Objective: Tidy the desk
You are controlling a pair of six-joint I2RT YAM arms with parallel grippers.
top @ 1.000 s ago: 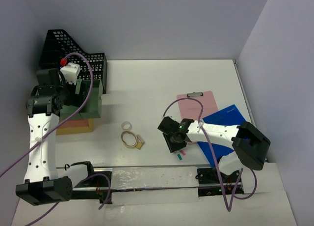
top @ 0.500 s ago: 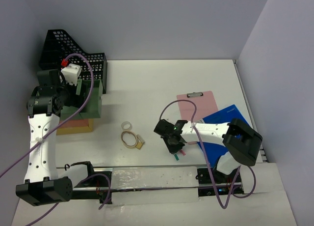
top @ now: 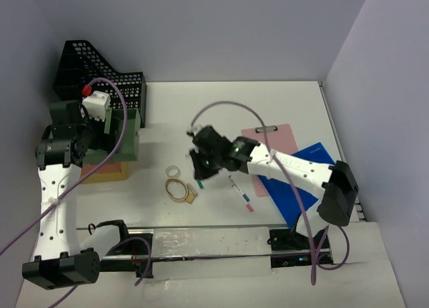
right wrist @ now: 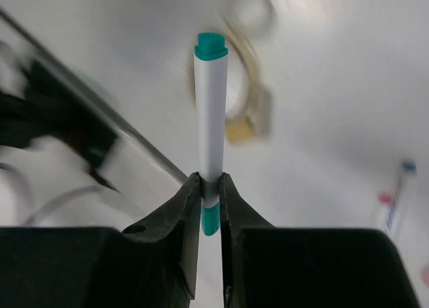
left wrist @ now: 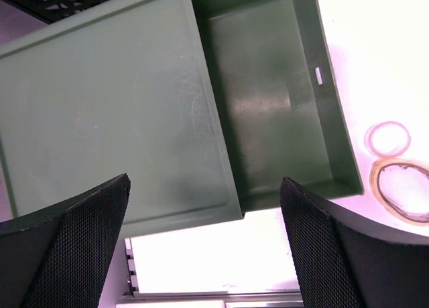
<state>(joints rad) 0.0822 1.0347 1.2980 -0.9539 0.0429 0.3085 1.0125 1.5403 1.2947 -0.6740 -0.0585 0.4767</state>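
The white desk (top: 221, 107) filled the middle of the top view. Near frame centre my right gripper (right wrist: 210, 185) pinched a white, teal-capped marker (right wrist: 210, 107) — jaws clamped on it. At left, my left gripper (left wrist: 204, 187) hung wide open above a green tray (left wrist: 114, 100).

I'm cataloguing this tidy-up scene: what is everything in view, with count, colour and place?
desk: one, white, under everything
file rack: one, black mesh, far left corner
tray: one, green, beside the rack
pad: one, yellow, at the tray's near side
small ring: one, white, desk middle
tagged loop: one, tan, near the small ring
pens: two, white with blue and pink caps, right of the loop
clipboard: one, pink, right side
folder: one, blue, beside the clipboard
marker: one, white and teal, held
left gripper: open, above the tray
right gripper: shut on marker
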